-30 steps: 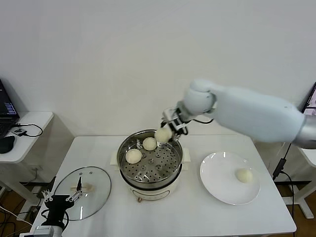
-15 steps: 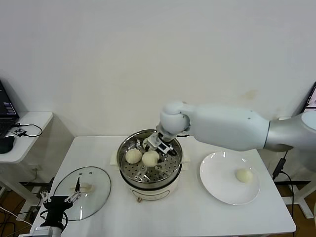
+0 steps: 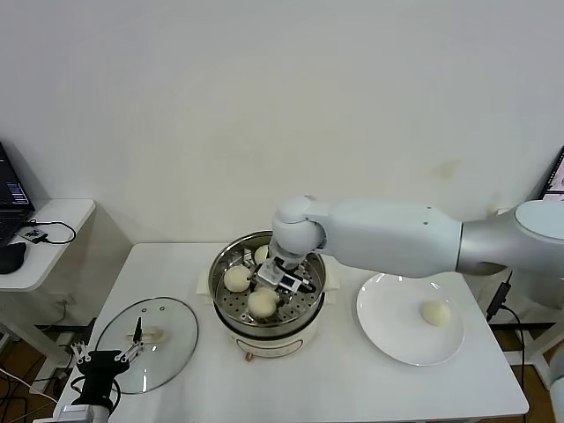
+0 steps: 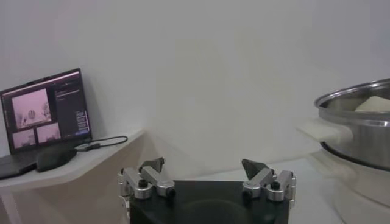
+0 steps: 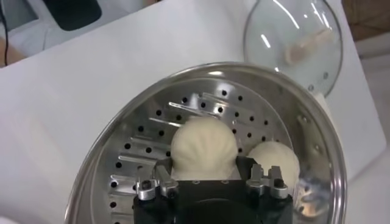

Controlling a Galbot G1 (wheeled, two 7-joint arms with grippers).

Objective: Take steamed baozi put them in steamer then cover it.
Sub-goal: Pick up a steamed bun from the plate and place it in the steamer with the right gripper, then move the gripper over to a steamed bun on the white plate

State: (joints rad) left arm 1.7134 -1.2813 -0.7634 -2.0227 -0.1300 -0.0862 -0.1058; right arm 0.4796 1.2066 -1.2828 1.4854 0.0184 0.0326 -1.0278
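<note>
Held bun: a steamed baozi (image 3: 263,301) is sitting low in the steamer (image 3: 268,286), down on the perforated tray toward the near side; the right gripper (image 3: 280,280) is clasping it, its fingers (image 5: 163,176) closed in against the bun's sides (image 5: 203,148) in the wrist view.
Other buns in the pot: one baozi (image 3: 236,278) is lying on the tray toward the left side; another (image 3: 262,254) is peeking out at the far side, partly hidden behind the gripper; the right wrist view is showing a second bun (image 5: 276,161) just beside the held one.
Last bun: a fourth baozi (image 3: 434,313) is resting on the white plate (image 3: 388,326), to the right of the steamer and well apart from it.
Steamer: the shiny pot is standing uncovered on its white base near the middle of the white table (image 3: 352,388); its rim (image 4: 356,100) is showing at the edge of the left wrist view.
Cover: the glass lid (image 3: 148,342) is lying flat on the table at the left, its whitish handle facing up, near the steamer but not touching it.
Right arm: it is reaching in from the right, bent down over the pot.
Left gripper: the left gripper (image 3: 106,361) is held level well above the table's near left edge, just beside the lid; its fingertips (image 4: 153,165) are spread wide with nothing between them.
Background: a laptop (image 4: 44,115) is sitting on a side desk off to the left.
</note>
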